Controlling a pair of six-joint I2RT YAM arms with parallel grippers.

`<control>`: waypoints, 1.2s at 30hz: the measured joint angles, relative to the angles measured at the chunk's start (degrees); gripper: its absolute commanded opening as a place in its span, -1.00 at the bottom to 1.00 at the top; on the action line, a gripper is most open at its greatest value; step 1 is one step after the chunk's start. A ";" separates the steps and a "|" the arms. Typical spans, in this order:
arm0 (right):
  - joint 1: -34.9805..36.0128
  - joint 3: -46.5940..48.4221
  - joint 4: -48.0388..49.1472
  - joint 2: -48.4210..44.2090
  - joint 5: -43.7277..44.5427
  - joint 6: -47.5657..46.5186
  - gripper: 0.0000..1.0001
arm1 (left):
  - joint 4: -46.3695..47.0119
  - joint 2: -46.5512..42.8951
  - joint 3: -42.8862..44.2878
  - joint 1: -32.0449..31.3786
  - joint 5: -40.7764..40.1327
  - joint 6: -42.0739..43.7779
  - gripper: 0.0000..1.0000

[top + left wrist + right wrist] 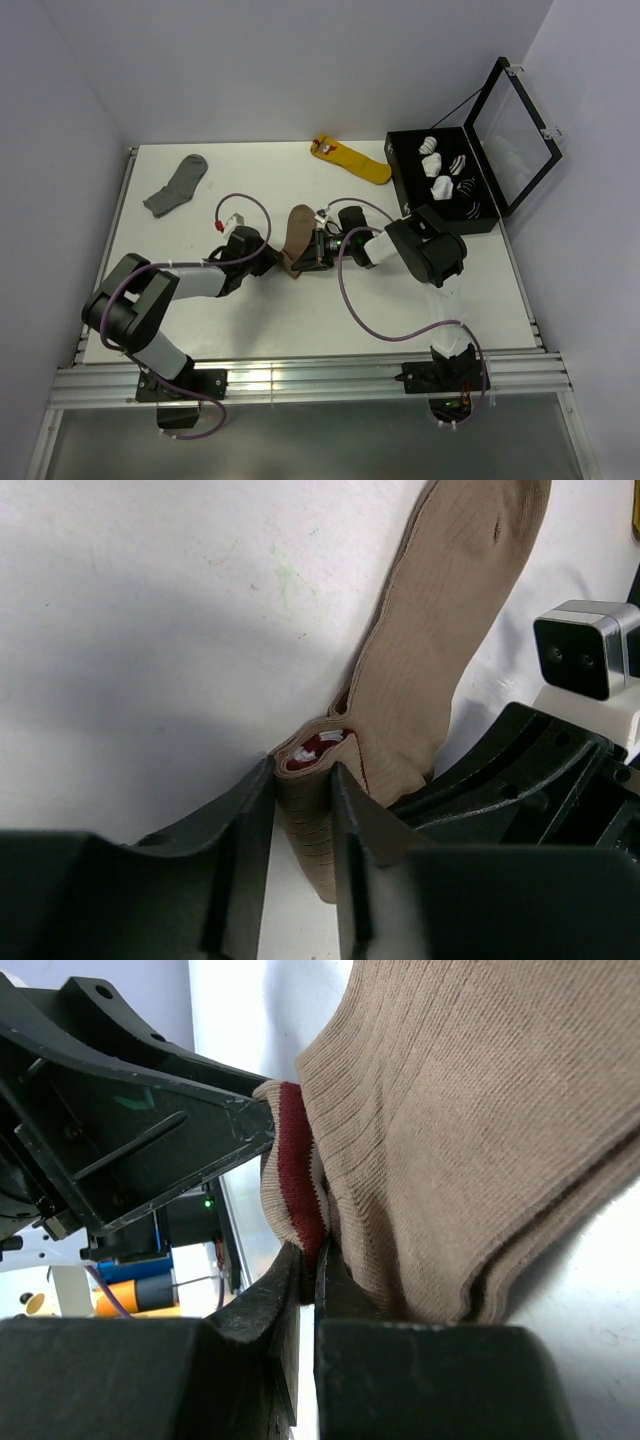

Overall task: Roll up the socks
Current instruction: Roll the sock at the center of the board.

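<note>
The tan-brown sock (298, 232) lies on the white table in the middle, toe away from me, cuff end near. My left gripper (281, 260) is closing on the folded cuff end, whose dark red and white lining (318, 748) shows between the fingers. My right gripper (312, 252) comes in from the right and is shut on the dark red cuff edge (297, 1165). In the right wrist view the tan sock body (470, 1130) fills the upper right. The two grippers sit nearly touching at the same end of the sock.
A plain grey sock (177, 185) lies at the back left. A yellow sock with a red tag (350, 158) lies at the back middle. An open black case (442, 180) holding several rolled white and striped socks stands at the back right, lid up.
</note>
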 measured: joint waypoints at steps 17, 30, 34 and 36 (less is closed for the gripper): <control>4.02 -2.49 -19.32 -18.56 23.08 -18.62 0.18 | -9.05 3.78 8.41 -0.02 1.60 2.32 -0.99; 24.74 -3.82 -22.43 -26.10 57.07 -40.26 0.23 | -22.18 2.23 12.61 -0.07 1.70 6.80 -0.99; 28.15 -3.82 -22.18 -24.41 62.90 -43.82 0.21 | -24.30 1.38 12.61 -0.07 1.75 7.61 -0.99; 29.46 -3.82 -22.10 -23.26 64.72 -45.53 0.18 | -25.11 1.09 12.61 -0.07 1.77 7.93 -0.99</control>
